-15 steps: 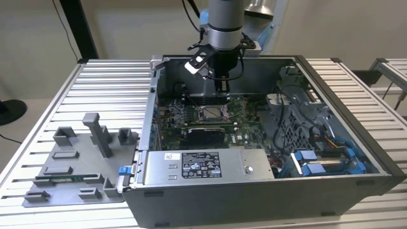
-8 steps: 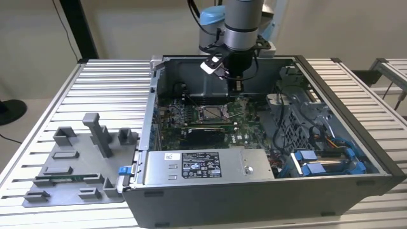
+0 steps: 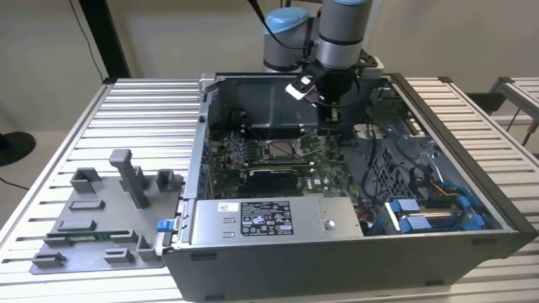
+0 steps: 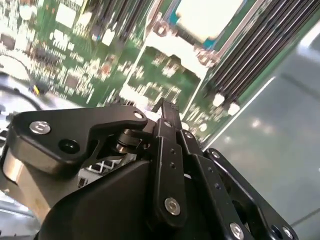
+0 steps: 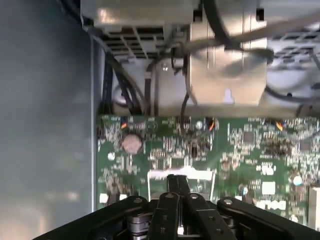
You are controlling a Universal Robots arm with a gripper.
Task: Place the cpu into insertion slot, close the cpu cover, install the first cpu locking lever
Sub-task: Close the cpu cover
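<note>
In the exterior view the cpu (image 3: pixel 278 149) lies flat and silvery in the insertion slot (image 3: pixel 292 154), mid-way across the green board inside the open case. The second wrist view shows the cpu (image 4: pixel 207 15) as a bright square, with the cpu cover's (image 4: pixel 175 45) thin metal frame along its edge. Whether the cover lies fully down I cannot tell. My gripper (image 3: pixel 334 115) hangs above the board, off to the exterior view's right of the slot and touching nothing. Its black fingertips (image 4: pixel 166 106) meet in both wrist views, shut with nothing between them (image 5: pixel 176 179).
The grey case walls (image 3: pixel 211 126) ring the board. A silver power supply (image 3: pixel 257 221) lies at the front and blue drive brackets (image 3: pixel 430 214) at the exterior view's right. Cables (image 5: pixel 145 90) hang beside the board. A grey fixture plate (image 3: pixel 101 221) lies outside the case.
</note>
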